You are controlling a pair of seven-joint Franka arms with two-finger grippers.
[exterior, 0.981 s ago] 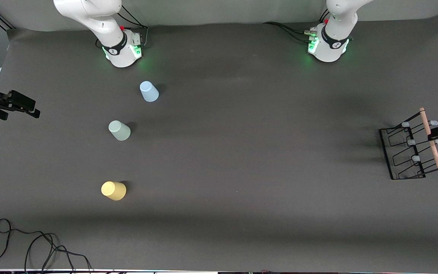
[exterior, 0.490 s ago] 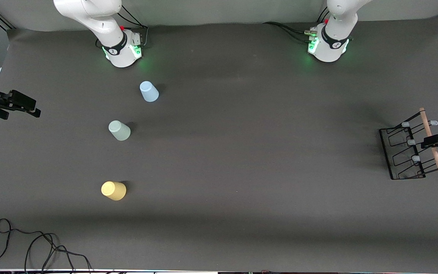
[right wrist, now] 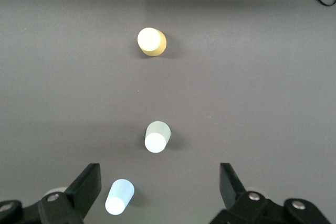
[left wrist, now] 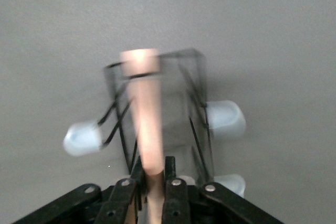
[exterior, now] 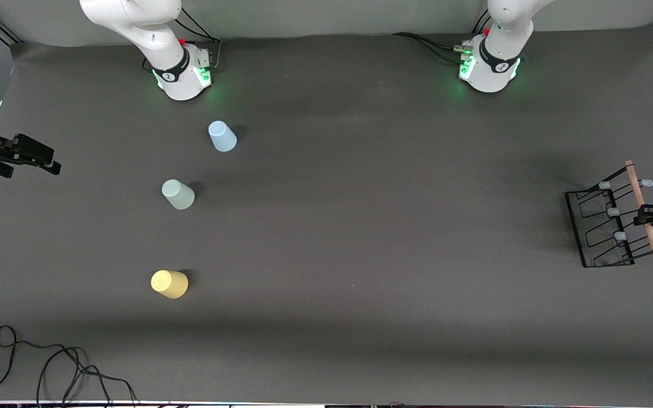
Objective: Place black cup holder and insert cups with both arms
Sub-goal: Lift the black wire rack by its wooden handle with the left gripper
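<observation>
The black cup holder (exterior: 601, 226) stands at the left arm's end of the table, its wooden rod handle (exterior: 638, 192) on top. My left gripper (exterior: 648, 218) is shut on that handle (left wrist: 144, 108), a finger on each side of the rod, as the left wrist view (left wrist: 154, 174) shows. Three cups stand upside down toward the right arm's end: light blue (exterior: 222, 136), mint green (exterior: 178, 194), yellow (exterior: 169, 284). My right gripper (exterior: 49, 164) is open and empty in the air at that end of the table. Its wrist view (right wrist: 159, 178) shows the yellow (right wrist: 151, 41), mint (right wrist: 157, 136) and blue (right wrist: 119, 196) cups below.
A loose black cable (exterior: 49, 362) lies at the table's near corner on the right arm's end. The dark table mat (exterior: 372, 226) stretches bare between the cups and the holder.
My left gripper has come down along the wooden handle toward its middle and closed on it. The right gripper and the cups have not moved.
</observation>
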